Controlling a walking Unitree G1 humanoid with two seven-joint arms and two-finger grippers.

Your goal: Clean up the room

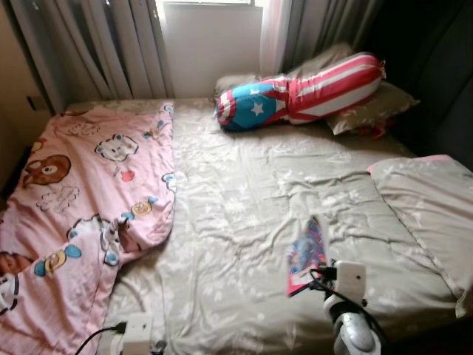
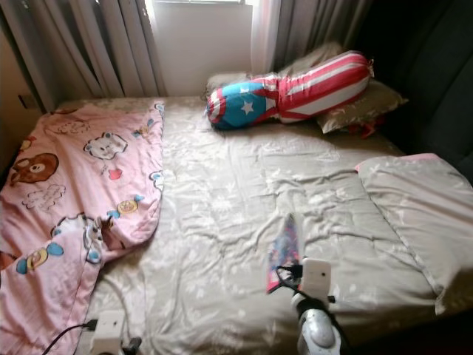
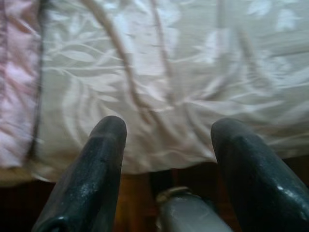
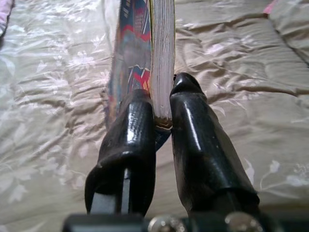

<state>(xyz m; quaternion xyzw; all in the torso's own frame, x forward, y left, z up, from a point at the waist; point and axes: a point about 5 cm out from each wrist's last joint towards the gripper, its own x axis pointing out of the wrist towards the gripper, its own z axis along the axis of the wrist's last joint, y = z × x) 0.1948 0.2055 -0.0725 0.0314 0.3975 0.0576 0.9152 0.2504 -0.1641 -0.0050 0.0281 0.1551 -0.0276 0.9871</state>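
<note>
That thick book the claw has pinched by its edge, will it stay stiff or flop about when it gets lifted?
The book looks thick but soft-covered, so it may sag away from the right claw. It seems light. The glossy cover might slip, as the fingers pinch just one edge.

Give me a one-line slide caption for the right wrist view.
Right claw shut on the edge of a colourful book, held over the rumpled beige bedspread.

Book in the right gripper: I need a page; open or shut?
Shut: the right gripper pinches the book, its pages pressed together.
</note>
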